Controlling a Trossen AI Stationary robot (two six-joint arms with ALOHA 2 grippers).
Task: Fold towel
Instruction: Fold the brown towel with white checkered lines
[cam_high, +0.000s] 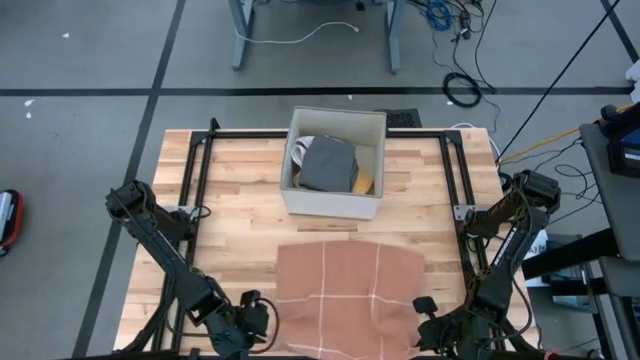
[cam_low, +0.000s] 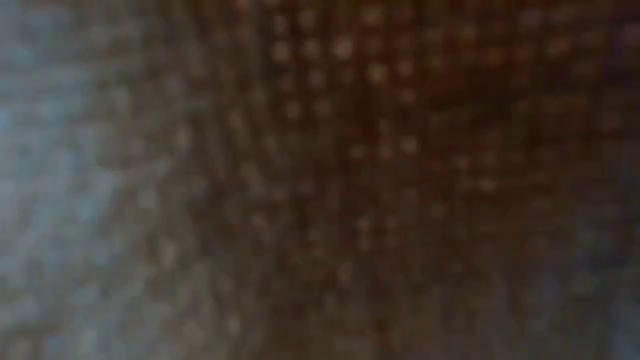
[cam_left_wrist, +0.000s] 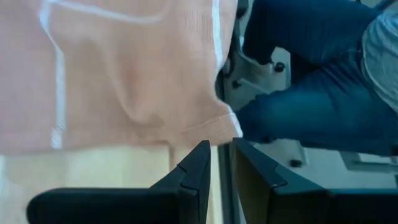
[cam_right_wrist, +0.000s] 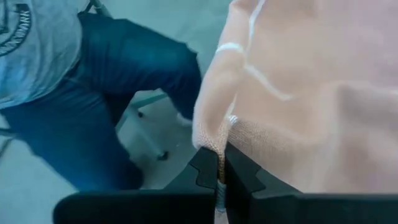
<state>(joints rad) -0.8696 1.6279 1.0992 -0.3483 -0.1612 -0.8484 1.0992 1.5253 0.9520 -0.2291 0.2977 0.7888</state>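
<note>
Towel (cam_high: 347, 283) lies on the bench (cam_high: 240, 190); right gripper (cam_right_wrist: 221, 169) pinches its near edge, left gripper (cam_left_wrist: 221, 163) slightly open, apparently empty.

- Left claw (cam_left_wrist: 221, 163) sits low at the near edge, its fingers slightly parted and empty.
- Right claw (cam_right_wrist: 221, 167) mirrors it opposite, fingers pinched tight on cloth.

A grey floor (cam_high: 90, 60) crossed by dark lines is seen around the light wooden desk (cam_high: 235, 180). Grey metal legs of a stand (cam_high: 240, 40) and loose black cables (cam_high: 462, 88) are seen beyond the desk. A seated person in blue jeans (cam_right_wrist: 93, 112) is shown close by.
</note>
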